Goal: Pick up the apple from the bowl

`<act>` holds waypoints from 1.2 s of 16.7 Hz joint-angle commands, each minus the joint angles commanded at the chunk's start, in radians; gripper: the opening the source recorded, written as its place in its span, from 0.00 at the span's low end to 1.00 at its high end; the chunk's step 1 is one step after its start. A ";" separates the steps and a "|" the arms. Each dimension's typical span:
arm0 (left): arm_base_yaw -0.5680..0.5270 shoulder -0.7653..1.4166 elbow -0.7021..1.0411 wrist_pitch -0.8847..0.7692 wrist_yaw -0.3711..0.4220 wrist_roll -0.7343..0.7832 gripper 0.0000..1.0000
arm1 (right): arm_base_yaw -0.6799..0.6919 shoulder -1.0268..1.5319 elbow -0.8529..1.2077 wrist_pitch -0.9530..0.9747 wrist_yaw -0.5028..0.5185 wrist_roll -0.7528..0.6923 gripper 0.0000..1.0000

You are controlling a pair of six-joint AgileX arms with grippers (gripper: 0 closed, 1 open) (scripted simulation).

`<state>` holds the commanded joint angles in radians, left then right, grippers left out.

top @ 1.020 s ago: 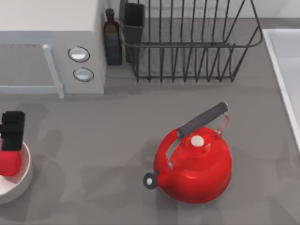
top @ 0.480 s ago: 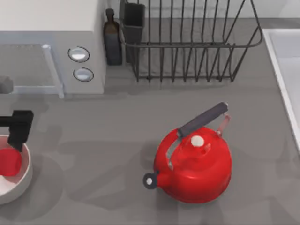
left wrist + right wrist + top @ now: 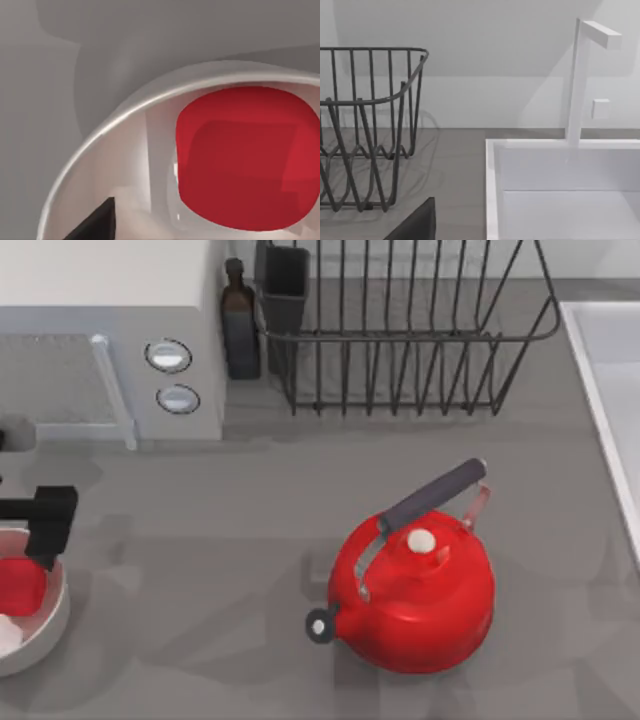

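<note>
Apple (image 3: 20,585): lies inside the bowl (image 3: 50,625), far left of the table (image 3: 230,540).
Left claw (image 3: 40,525): just above bowl's rim; finger state cannot be told.
Kettle (image 3: 415,600): well apart, right.

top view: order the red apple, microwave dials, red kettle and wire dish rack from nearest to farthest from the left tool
1. Small matte red apple, in the white bowl, beside the left tool.
2. Round microwave dials, rear left.
3. Glossy red kettle, centre-right.
4. Dark wire dish rack, rear right.
</note>
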<state>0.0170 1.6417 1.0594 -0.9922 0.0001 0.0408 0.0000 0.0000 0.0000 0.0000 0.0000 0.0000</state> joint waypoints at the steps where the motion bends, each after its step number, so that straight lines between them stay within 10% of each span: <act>1: 0.001 0.019 -0.022 0.043 0.000 0.001 1.00 | 0.000 0.000 0.000 0.000 0.000 0.000 1.00; 13: 0.006 0.175 -0.201 0.380 0.000 0.006 1.00 | 0.000 0.000 0.000 0.000 0.000 0.000 1.00; 20: 0.006 0.175 -0.201 0.380 0.000 0.006 0.47 | 0.000 0.000 0.000 0.000 0.000 0.000 1.00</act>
<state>0.0226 1.8172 0.8584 -0.6120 0.0005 0.0465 0.0000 0.0000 0.0000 0.0000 0.0000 0.0000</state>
